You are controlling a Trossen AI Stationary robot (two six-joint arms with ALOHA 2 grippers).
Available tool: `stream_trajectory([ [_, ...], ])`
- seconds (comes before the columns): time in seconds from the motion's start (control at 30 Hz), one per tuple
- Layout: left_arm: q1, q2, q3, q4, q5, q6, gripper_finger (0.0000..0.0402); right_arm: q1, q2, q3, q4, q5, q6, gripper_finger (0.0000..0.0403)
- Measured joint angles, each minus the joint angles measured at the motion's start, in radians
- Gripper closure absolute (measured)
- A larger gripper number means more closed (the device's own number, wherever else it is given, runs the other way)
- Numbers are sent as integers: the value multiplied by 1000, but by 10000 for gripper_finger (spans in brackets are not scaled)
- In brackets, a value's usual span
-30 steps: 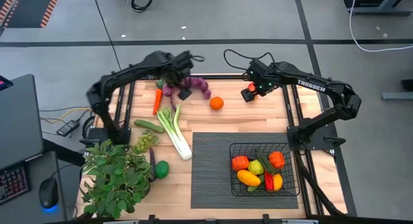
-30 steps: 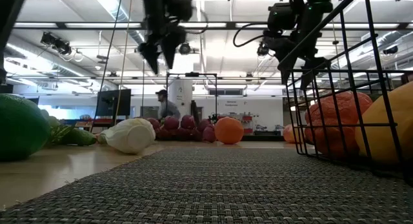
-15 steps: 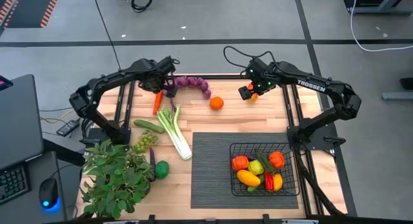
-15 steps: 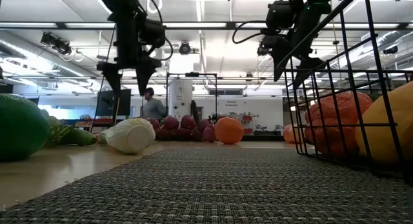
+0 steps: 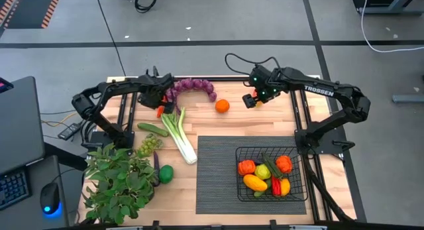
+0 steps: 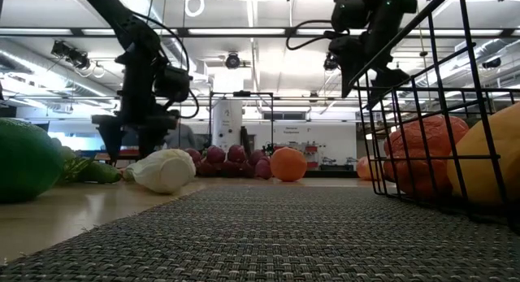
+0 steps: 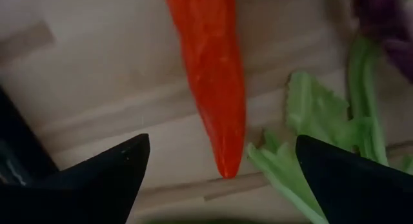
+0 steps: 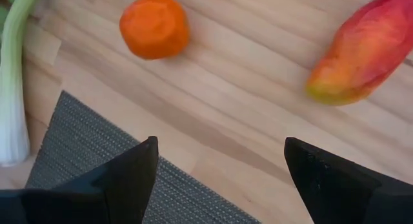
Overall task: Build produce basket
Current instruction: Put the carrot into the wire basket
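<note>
The black wire basket [image 5: 271, 172] stands on the dark ribbed mat and holds several toy fruits and vegetables. Near the table's far left, an orange-red carrot [image 7: 210, 75] lies on the wood next to the leek [image 5: 180, 134] and the purple grapes [image 5: 195, 86]. My left gripper [image 7: 222, 139] is open and hangs low over the carrot's pointed tip, one finger on either side, touching nothing. My right gripper [image 8: 219, 141] is open above bare wood at the far side. It lies between the orange [image 8: 155, 25] and a red-yellow fruit [image 8: 368, 50].
A cucumber [image 5: 152, 129], green grapes [image 5: 149, 145] and a round green fruit [image 5: 165, 173] lie along the left side, beside a leafy potted plant [image 5: 119, 183] at the near left corner. The ribbed mat [image 5: 218, 177] covers the near middle.
My left gripper has swung from above the purple grapes toward the table's left edge and come down low over the carrot. My right gripper has drifted a little toward the orange. No produce has moved.
</note>
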Motion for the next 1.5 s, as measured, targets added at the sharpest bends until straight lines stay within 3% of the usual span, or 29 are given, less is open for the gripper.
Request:
stream_trajectory([
  [0.3, 24, 18, 2, 155, -31, 73, 9, 43, 0, 0, 0, -28, 28, 63],
  [0.47, 47, 75, 1, 147, -31, 80, 41, 73, 0, 0, -7, -39, 39, 63],
  [0.87, 47, 106, 2, 126, -28, 122, 209, 143, 0, 0, -6, 0, 142, 63],
  [1.13, 41, 99, 19, 26, 45, 149, 315, 177, 0, 0, -5, 36, 159, 63],
  [1.5, -42, -13, 197, -198, 45, 210, 310, 201, 0, 0, -5, 58, 115, 63],
])
